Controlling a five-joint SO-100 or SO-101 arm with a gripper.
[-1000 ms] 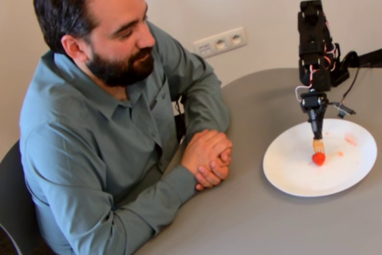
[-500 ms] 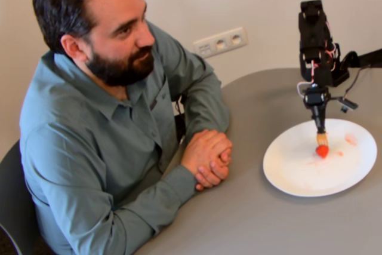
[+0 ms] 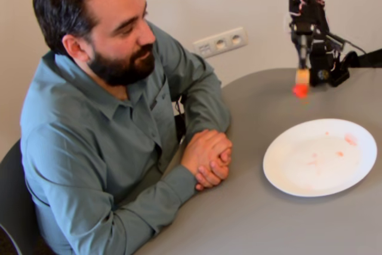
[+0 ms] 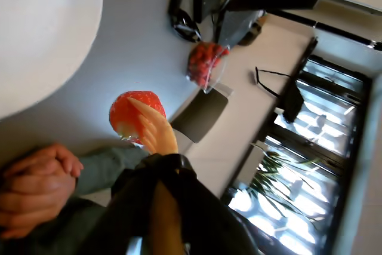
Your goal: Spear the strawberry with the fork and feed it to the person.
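Note:
The fork (image 3: 302,76), a small yellow-orange head on a black stem, hangs from my gripper (image 3: 304,58) above the far side of the table. The strawberry (image 3: 300,90) is stuck on its tines, in the air, behind the white plate (image 3: 280,168). In the wrist view the strawberry (image 4: 132,116) sits on the fork (image 4: 156,132), which runs back into my black gripper (image 4: 164,165). The person (image 3: 113,46), bearded and in a grey-green shirt, sits at the left with clasped hands (image 3: 207,157) on the table and looks towards the plate. His hands also show in the wrist view (image 4: 36,186).
The plate holds only pale pink smears (image 3: 349,140). A clear container of red fruit (image 4: 206,64) stands on the table near the arm's base in the wrist view. A wall socket (image 3: 221,42) is behind the table. The grey table (image 3: 250,219) is bare in front.

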